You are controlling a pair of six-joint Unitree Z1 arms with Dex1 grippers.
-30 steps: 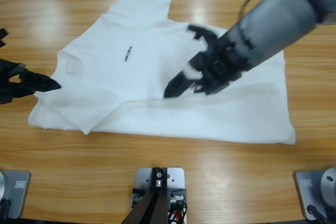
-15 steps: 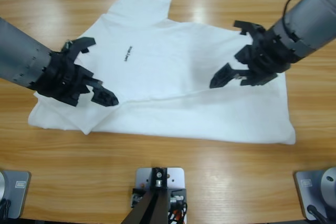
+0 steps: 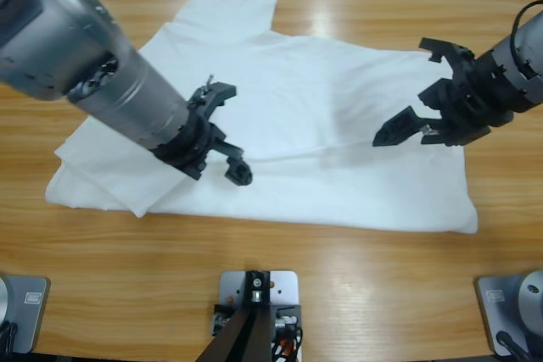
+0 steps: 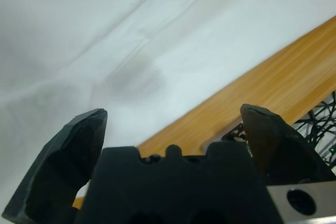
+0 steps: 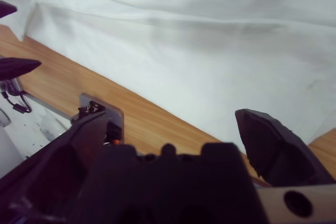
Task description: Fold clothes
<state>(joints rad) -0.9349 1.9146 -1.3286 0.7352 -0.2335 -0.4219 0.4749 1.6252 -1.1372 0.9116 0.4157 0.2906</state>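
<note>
We see the white T-shirt (image 3: 339, 99) spread across the table (image 3: 271, 277), nearer its far edge. Our left gripper (image 3: 227, 140) and right gripper (image 3: 416, 99) hover over it, jaws apart, holding nothing.

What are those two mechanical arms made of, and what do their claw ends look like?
Both arms are smooth silver-grey tubes ending in black claws. The left gripper sits behind a black ribbed collar with a row of small dots on the grey sleeve. The right gripper has two pointed, wedge-shaped black jaws on a chunky black body, and a thin dark cable loops near its arm.
</note>
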